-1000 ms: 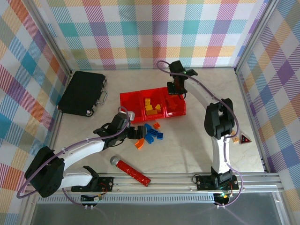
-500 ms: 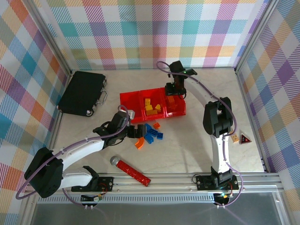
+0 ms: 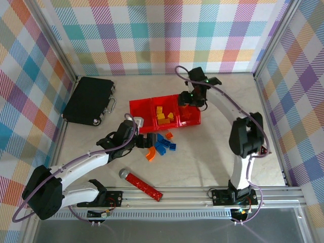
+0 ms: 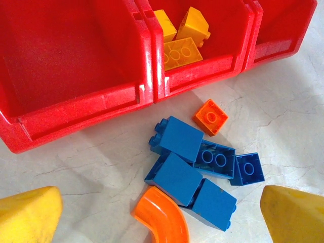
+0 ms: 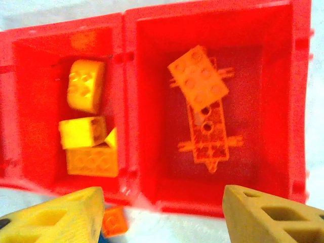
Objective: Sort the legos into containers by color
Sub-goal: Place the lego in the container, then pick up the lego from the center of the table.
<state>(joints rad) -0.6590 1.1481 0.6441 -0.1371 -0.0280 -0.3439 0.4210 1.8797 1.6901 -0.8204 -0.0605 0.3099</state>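
Note:
The containers are three joined red bins. The left bin has nothing in it, the middle one holds yellow legos, and the right one holds an orange brick lying on a flat orange piece. Loose on the table are several blue legos, a small orange square and a curved orange piece. My left gripper stands open, low over the blue pile and curved piece. My right gripper hangs open above the right bin's near wall, holding nothing.
A flat black case lies at the back left. A long red studded bar with a grey round end lies near the front rail. A small triangular object sits by the right wall. Checked walls enclose the table.
My right gripper's jaws have opened above the right bin, and that arm's elbow has swung to the right. My left gripper has risen slightly over the blue pile, still open.

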